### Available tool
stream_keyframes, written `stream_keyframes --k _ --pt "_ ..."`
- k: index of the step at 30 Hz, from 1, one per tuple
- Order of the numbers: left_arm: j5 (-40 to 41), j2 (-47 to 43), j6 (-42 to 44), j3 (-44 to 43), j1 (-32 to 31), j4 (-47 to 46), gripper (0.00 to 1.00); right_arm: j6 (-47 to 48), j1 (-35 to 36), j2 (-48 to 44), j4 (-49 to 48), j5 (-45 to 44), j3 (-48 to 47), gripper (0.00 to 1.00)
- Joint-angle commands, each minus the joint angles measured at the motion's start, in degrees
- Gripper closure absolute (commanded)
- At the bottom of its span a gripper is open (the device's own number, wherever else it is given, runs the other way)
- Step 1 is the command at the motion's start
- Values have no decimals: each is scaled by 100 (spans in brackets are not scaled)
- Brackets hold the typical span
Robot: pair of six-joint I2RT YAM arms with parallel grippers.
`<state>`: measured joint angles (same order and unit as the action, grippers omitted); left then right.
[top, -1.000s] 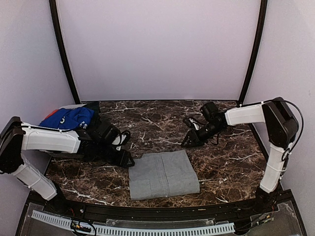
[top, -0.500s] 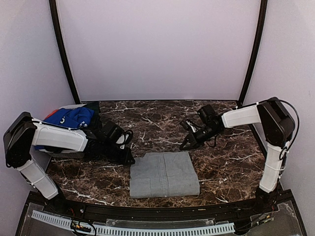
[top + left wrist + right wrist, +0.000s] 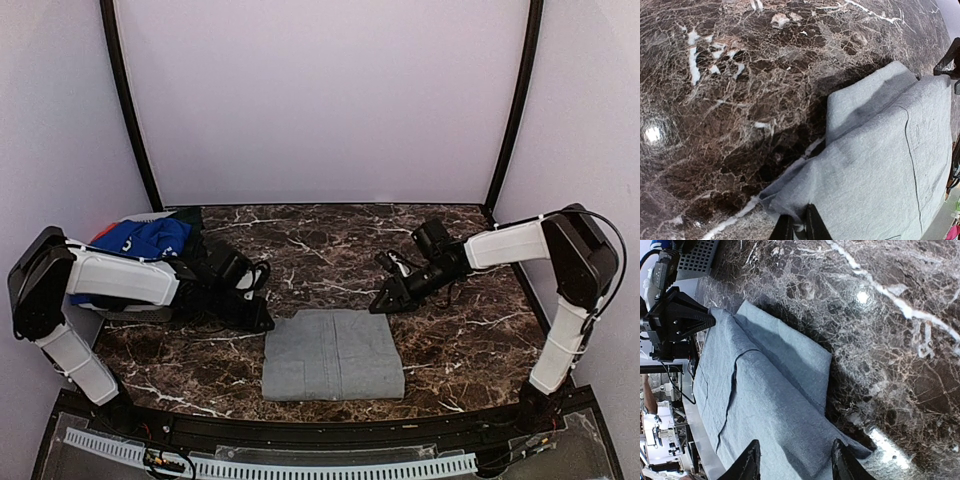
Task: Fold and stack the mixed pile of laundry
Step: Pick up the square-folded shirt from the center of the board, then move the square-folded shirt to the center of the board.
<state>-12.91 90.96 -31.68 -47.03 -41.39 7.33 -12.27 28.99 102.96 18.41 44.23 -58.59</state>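
A folded grey shirt lies flat at the front middle of the marble table. My left gripper sits at its far left corner, and in the left wrist view the left gripper is shut on a pinch of the grey shirt. My right gripper is low at the far right corner. The right wrist view shows it open, fingertips spread over the grey shirt, gripping nothing. The remaining laundry pile, with a royal-blue T-shirt on top, sits at the far left.
Dark cloth lies beside the blue T-shirt, behind my left arm. A grey gridded basket wall shows at the top left of the right wrist view. The black rim bounds the table's near edge.
My left gripper has slid to the grey shirt's far left corner and shut on it. My right gripper has dropped a little toward the far right corner and stands open.
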Motion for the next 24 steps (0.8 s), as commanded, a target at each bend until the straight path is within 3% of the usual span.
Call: stream_keyframes --k 1,4,5,8,9,17,24 --pt "-9 49 109 -166 51 9 90 -106 -8 0 -269 95 122 55" --pt "-29 110 116 -167 56 -29 90 -52 -8 168 -307 68 92 57" --pt "-24 112 113 -167 59 -52 91 -34 -12 194 -316 53 79 63" --pt "-14 95 110 -194 60 -61 95 -41 -10 90 -321 -57 61 97" --pt "20 46 110 -202 67 -54 96 -39 -12 -24 -321 -115 58 100" --pt "504 -172 311 -414 133 128 100 -84 -100 -525 -278 -809 19 100" --pt "903 293 388 -334 504 -268 100 -203 -145 177 -779 -1430 -94 100"
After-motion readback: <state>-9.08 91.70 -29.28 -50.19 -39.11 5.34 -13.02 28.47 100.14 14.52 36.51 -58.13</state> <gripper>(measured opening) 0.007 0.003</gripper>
